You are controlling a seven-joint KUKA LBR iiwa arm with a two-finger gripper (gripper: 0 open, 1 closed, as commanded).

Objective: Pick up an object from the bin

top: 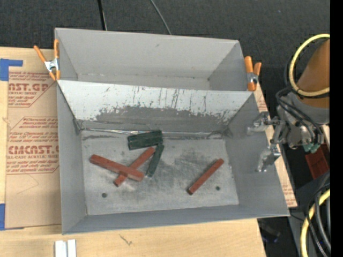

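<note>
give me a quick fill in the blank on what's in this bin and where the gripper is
The bin holds ___ red-brown sticks in all.
The lone red-brown stick lies to the view's ___ of the crossed pair.
The block near the back of the floor is dark ___.
The gripper hangs over the bin's ___ wall as the view shows it.
Missing words: three; right; green; right.

Soft, even light, seemingly from above, on the grey bin point(150, 58); only faint shadows.
</note>
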